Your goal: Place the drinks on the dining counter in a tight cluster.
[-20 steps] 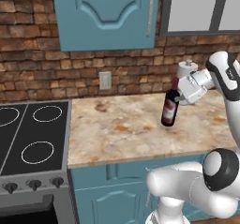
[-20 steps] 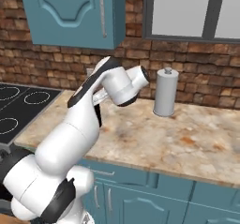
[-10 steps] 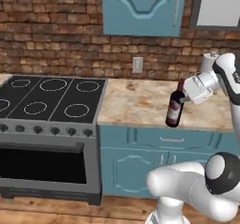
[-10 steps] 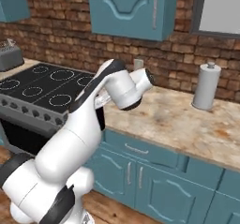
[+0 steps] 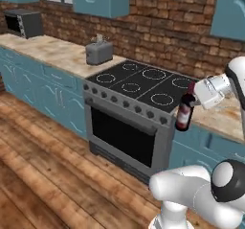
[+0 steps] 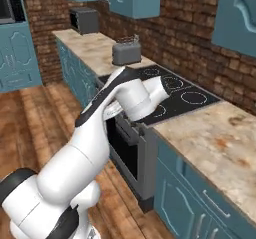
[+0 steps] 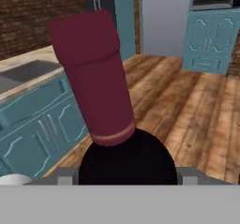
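base views: flank arm, share stove (image 5: 143, 86) | hand view: close on bottle (image 7: 101, 96)

I count one wine bottle (image 5: 184, 113) in my pincer (image 5: 195, 96), one toaster (image 5: 99, 52), one microwave (image 5: 23, 23), and one stove (image 5: 139, 91) with six burners.

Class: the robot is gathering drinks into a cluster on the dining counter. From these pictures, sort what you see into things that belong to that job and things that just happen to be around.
Belongs to the job:
wine bottle, held up off the floor
gripper, closed on the bottle's upper body

Just around:
stove
toaster
microwave
wall counter
wood floor
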Tool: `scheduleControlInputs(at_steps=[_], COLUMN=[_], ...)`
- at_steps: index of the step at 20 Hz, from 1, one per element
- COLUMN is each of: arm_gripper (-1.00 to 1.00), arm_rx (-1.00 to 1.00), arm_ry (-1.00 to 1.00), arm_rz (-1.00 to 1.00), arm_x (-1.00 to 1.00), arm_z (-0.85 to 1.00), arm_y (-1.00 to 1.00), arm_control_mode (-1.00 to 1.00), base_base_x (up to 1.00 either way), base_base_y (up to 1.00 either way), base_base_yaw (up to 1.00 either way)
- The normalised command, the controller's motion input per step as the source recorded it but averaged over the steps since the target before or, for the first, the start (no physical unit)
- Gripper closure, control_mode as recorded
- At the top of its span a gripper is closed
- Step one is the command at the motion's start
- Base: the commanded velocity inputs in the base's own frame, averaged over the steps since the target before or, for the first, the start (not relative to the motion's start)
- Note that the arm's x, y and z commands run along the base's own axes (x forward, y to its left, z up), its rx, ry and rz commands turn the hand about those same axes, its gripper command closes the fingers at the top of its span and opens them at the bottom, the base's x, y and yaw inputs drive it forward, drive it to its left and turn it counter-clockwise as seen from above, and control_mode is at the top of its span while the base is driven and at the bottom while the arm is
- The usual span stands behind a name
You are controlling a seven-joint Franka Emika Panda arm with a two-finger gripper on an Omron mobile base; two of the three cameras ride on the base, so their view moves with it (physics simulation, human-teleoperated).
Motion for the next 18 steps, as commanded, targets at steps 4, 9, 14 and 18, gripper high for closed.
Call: scheduleControlInputs(at_steps=[4, 9, 14, 18], arm_gripper=[1.0, 1.0, 1.0, 1.0], arm_rx=[0.0, 0.0, 0.0, 0.0], arm_ry=[0.0, 0.0, 0.0, 0.0], arm_rz=[0.0, 0.0, 0.0, 0.0], arm_x=[0.0, 0.0, 0.0, 0.0], arm_z=[0.0, 0.0, 0.0, 0.0], arm_y=[0.0, 0.0, 0.0, 0.0], arm_control_mode=[1.0, 1.0, 1.0, 1.0], base_base_x=[0.04, 0.0, 0.0, 0.0], base_base_y=[0.0, 0.0, 0.0, 0.0], base_base_yaw=[1.0, 1.0, 1.0, 1.0])
